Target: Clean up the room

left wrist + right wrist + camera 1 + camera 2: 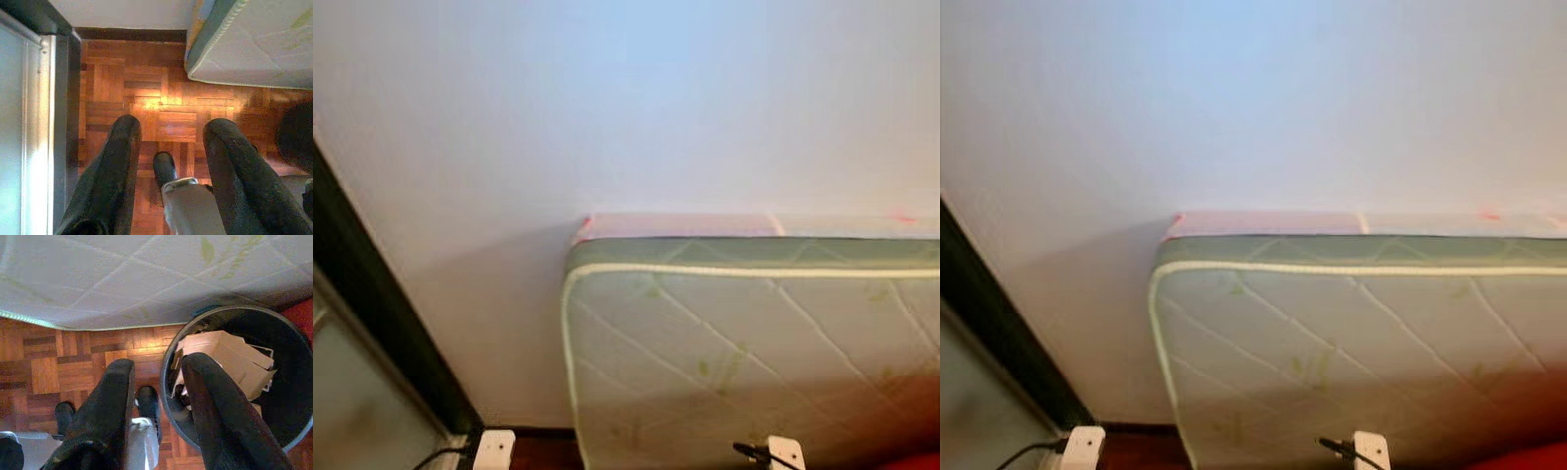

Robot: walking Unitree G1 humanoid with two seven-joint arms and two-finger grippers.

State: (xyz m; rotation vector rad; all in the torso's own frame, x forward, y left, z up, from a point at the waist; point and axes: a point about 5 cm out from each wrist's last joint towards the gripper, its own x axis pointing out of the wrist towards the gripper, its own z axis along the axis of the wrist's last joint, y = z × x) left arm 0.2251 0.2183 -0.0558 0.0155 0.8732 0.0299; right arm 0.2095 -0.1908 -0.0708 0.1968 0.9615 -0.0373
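A black round trash bin [172, 382] stands on the parquet floor, right beside a quilted white-and-green mattress [754, 343] that leans against the wall. Folded brown cardboard [230, 352] lies inside the bin. My right gripper [159, 363] hangs open above the bin's rim, one finger over the cardboard, the other over the floor, with nothing held. At my left side, the left gripper [173, 125] is also open and empty above bare parquet [146, 83]. The mattress corner [254, 44] lies ahead of it.
A white wall [626, 98] rises close ahead. A dark-framed glass door panel [372, 313] runs along the left [29, 122]. Something red [304, 313] sits on the floor beside the bin. My black feet [164, 166] stand on the parquet.
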